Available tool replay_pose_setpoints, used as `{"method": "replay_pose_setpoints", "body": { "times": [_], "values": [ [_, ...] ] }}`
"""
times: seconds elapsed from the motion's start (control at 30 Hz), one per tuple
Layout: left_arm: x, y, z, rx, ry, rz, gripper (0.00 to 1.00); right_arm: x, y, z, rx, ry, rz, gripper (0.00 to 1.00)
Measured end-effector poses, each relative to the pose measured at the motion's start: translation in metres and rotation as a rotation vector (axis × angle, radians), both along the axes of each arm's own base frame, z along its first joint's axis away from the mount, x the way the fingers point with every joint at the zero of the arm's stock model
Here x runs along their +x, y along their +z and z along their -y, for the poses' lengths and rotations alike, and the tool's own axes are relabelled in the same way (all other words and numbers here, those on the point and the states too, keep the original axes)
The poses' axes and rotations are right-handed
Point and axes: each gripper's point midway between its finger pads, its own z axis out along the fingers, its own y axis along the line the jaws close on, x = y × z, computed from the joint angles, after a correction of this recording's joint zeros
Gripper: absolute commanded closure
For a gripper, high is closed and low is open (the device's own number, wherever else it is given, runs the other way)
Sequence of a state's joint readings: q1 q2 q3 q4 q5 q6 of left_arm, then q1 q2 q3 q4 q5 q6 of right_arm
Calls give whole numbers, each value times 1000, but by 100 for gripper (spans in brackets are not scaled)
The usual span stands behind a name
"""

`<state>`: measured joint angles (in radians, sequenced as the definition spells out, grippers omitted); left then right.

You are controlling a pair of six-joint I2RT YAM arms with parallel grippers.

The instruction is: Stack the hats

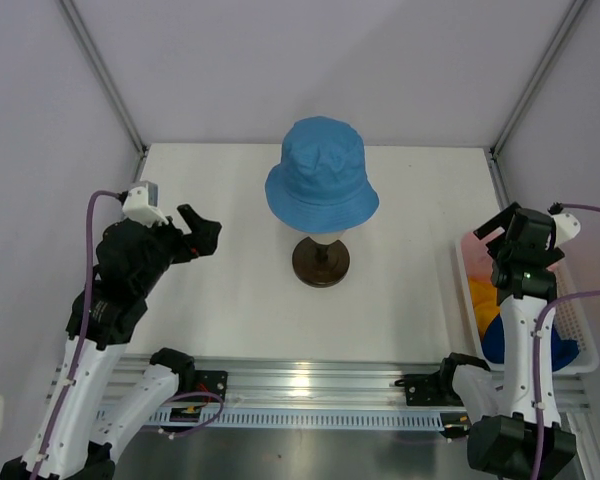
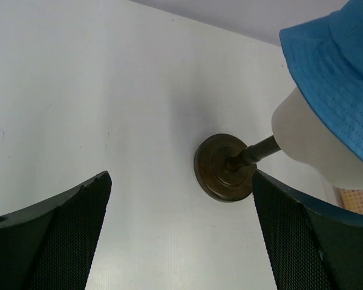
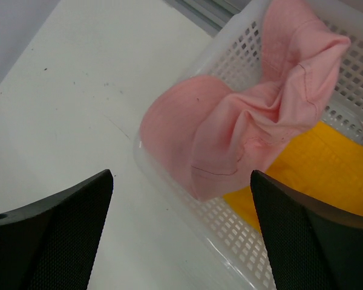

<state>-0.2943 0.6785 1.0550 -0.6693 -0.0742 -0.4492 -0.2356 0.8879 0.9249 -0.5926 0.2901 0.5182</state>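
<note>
A light blue hat sits on the cream head form, which stands on a dark round base at the table's middle. My left gripper hangs open and empty to the left of the stand. In the left wrist view the base lies just ahead of the wide-apart fingers. My right gripper is open and empty above the far-left corner of a white basket. A crumpled pink hat lies in the basket on a yellow-orange hat. A navy hat shows beside the right arm.
The basket's lattice rim runs between the right fingers. Grey walls and metal posts enclose the table. A metal rail with the arm bases runs along the near edge.
</note>
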Motion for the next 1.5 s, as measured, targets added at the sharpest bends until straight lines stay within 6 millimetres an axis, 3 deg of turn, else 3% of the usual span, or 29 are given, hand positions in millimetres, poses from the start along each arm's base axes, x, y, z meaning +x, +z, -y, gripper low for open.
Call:
{"method": "replay_pose_setpoints", "body": {
  "times": [0.2, 0.4, 0.47, 0.5, 0.53, 0.67, 0.73, 0.8, 0.87, 0.97, 1.1, 1.17, 1.27, 1.5],
  "values": [
    [-7, -11, -4, 54, -15, 12, 0, -7, -10, 5, -6, -28, -12, 13],
    [-15, -11, -10, 75, -9, 50, 1, -11, -61, 9, 5, -49, -115, 27],
    [-17, -13, -10, 78, -10, 50, 1, -15, -77, 11, 7, -56, -145, 56],
    [-17, -13, -10, 78, -11, 50, 0, -17, -82, 12, 9, -59, -155, 85],
    [-17, -14, -10, 79, -11, 50, 1, -18, -83, 13, 4, -59, -158, 97],
    [-17, -15, -10, 85, -13, 51, 0, -14, -70, 16, -7, -63, -129, 100],
    [-17, -14, -10, 85, -13, 52, 0, -12, -51, 16, -19, -52, -98, 100],
    [-18, -14, -10, 84, -15, 55, 1, -9, -19, 14, -38, -27, -42, 100],
    [-18, -13, -9, 82, -21, 58, 1, -7, 21, 9, -57, 11, 36, 100],
    [-19, -12, -7, 82, -39, 61, 0, -5, 101, -7, -86, 107, 195, 100],
    [-21, -10, 0, 80, -82, 73, 0, 1, 197, -45, -108, 335, 367, 100],
    [-23, -9, 4, 78, -108, 77, 0, 6, 234, -69, -110, 481, 436, 100],
    [-25, 4, 9, 68, -137, 97, 0, 17, 263, -101, -93, 669, 495, 100],
    [-38, 71, 21, 11, -218, 243, 1, 52, 292, -193, 5, 1095, 534, 100]
  ]
}}
